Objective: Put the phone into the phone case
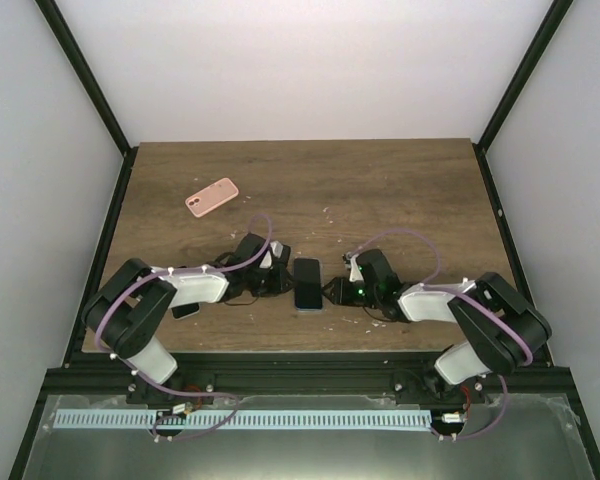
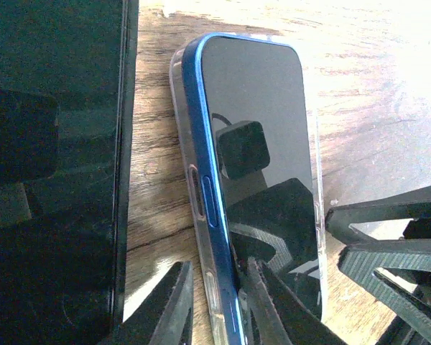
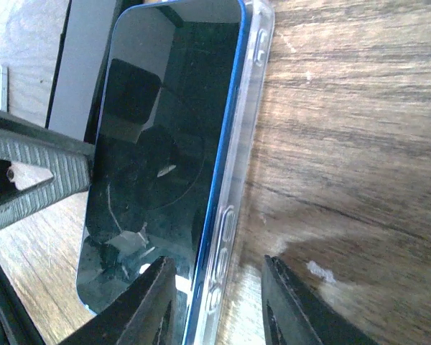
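Observation:
A blue phone [image 1: 308,283] with a dark screen lies face up in a clear case [image 2: 205,287] on the table near the front edge, between both grippers. In the left wrist view the phone's [image 2: 255,108] blue left edge stands a little above the case wall. My left gripper [image 2: 217,264] is open and straddles that edge, one finger on the screen and the other on the wood, apart from the case. My right gripper [image 3: 218,260] is open and straddles the phone's [image 3: 165,129] right edge and the case wall [image 3: 233,208], with a gap on the wood side.
A pink case or phone [image 1: 212,197] lies at the back left of the table [image 1: 410,190]. A small dark flat object [image 1: 186,311] lies under my left arm. A dark slab [image 2: 57,144] fills the left of the left wrist view, close beside the phone.

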Robot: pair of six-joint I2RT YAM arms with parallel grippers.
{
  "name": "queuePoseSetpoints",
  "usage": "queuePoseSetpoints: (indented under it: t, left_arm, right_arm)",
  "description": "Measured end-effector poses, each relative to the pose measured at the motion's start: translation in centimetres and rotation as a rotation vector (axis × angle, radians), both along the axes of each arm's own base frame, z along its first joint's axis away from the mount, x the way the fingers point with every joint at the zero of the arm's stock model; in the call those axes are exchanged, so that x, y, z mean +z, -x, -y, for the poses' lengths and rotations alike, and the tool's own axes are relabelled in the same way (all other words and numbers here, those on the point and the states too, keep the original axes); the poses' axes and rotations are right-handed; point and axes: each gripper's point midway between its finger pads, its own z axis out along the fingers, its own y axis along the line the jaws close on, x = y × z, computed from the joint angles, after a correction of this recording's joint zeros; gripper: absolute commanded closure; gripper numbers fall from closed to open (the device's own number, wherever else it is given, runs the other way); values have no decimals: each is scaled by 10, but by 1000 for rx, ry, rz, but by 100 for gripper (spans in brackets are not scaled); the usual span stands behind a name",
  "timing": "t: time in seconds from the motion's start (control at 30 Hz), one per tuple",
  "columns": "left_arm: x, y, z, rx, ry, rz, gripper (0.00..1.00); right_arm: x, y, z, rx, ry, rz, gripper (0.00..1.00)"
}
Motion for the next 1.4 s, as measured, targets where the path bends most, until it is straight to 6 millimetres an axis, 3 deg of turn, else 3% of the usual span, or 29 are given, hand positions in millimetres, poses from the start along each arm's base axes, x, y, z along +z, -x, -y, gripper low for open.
queuePoseSetpoints:
  t: [0.53, 0.87, 1.4]
  left_arm:
    - [-3, -8, 13, 2, 35, -9, 90]
    - [-4, -6, 14, 4, 37, -10, 84]
    - [-6, 1, 4, 23, 66, 4, 83]
  right_arm:
    - [-1, -14, -15, -2, -75, -15, 70]
    - [-1, -12, -11, -48, -140, -33, 69]
    - [16, -2, -21, -85, -339, -170, 68]
